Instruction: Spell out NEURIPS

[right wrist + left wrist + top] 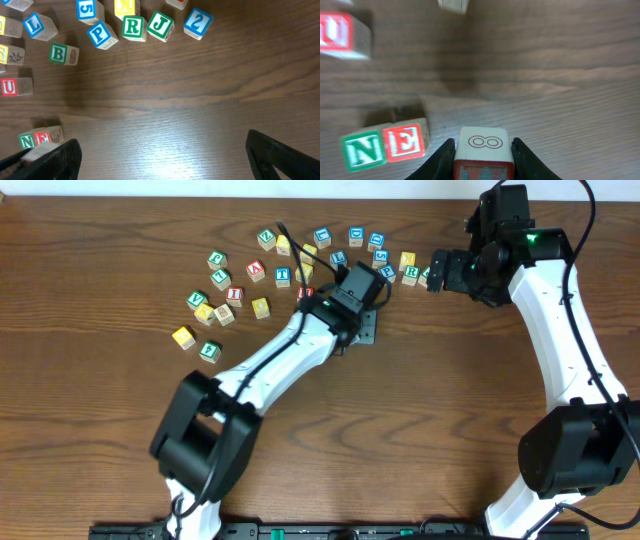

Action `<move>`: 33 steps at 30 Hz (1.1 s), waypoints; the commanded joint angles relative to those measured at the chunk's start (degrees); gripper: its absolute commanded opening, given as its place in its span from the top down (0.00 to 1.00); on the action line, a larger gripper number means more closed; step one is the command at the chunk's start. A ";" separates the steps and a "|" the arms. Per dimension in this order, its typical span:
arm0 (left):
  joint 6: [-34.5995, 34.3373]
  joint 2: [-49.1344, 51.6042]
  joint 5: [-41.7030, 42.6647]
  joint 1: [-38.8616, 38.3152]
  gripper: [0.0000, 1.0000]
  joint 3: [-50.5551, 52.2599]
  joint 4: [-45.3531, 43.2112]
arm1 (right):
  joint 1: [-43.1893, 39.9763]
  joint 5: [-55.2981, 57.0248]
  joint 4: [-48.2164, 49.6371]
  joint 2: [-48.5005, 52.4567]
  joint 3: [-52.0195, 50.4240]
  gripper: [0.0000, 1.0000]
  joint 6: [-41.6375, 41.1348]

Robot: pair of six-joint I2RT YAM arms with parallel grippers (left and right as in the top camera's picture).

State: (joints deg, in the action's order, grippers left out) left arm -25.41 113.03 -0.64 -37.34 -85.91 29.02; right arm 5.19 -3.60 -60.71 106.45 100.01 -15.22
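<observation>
Green letters we read: N cube (364,151), R cube (132,26), J cube (160,25), B cube (59,54)
Red letters: E cube (404,142), U cube (336,31)
Blue letters: P cube (101,34), L cube (34,26)
Blue numbers: 2 cube (198,22), 5 cube (86,9)
Top of the 8 cube (485,142): we see a sideways "8"

Table (420,430): dark brown wood grain. N cube (364,151): green border and letter. E cube (404,142): red border and letter. U cube (337,31): red. P cube (100,34): blue. R cube (132,26): green. Ring-marked cube (484,145): pale top, red-bordered side.
</observation>
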 commanded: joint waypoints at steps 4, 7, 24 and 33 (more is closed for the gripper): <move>-2.38 4.50 -1.57 -0.87 0.67 -0.94 0.44 | -0.24 0.07 -0.85 -0.39 0.39 0.01 0.74; -3.04 5.66 -1.77 -0.87 0.67 -0.94 0.39 | -0.22 0.07 -1.33 -0.39 0.39 0.01 0.76; -4.50 7.43 -5.05 -0.83 0.62 -0.94 -0.28 | -0.11 0.04 -2.16 -0.39 0.37 0.01 0.74; -4.48 7.87 -5.03 -0.83 0.61 -0.57 -1.27 | -0.11 0.07 -2.75 -0.39 0.37 0.01 0.76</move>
State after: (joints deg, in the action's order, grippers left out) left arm -29.80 119.70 -4.67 -38.20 -85.91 28.08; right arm 5.21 -3.60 -63.26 106.45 100.01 -15.22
